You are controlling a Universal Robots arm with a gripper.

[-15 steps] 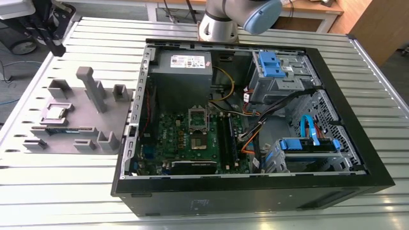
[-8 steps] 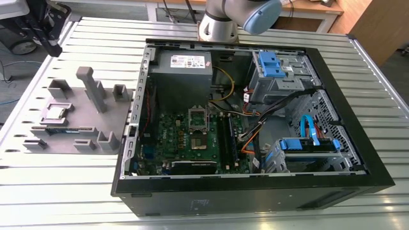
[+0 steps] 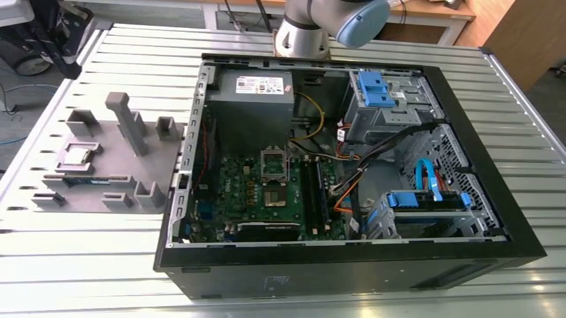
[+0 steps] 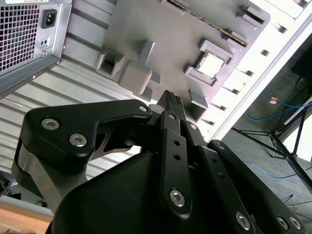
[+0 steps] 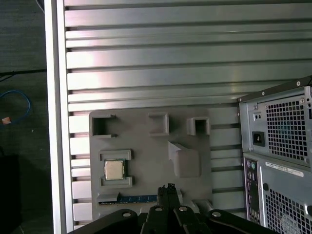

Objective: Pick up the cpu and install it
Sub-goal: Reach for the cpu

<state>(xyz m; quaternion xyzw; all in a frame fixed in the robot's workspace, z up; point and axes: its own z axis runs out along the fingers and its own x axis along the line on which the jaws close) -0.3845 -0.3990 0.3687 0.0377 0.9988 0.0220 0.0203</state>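
Scene: slatted metal counter carrying an open black desktop computer case lying on its side. A grey moulded plastic tray sits on the counter at the exterior view's left, about 9 o'clock from the case.

Task thing: the small flat square cpu with shiny silver-grey metal top lies flat in a square framed pocket of the tray, toward the tray's 9 o'clock edge in the exterior view. It is also seen in both wrist views. Nothing touches it.

A long thin green memory stick lies in a slot of the tray, at 6 o'clock from the cpu in the exterior view.

Inside the case: green motherboard, with its dark square metal-framed socket unfilled.

Arm: grey-and-blue robot arm at 12 o'clock in the exterior view.

Claw: black, fingertips pressed together, clenched on nothing, hanging above the tray and apart from the cpu in both wrist views.
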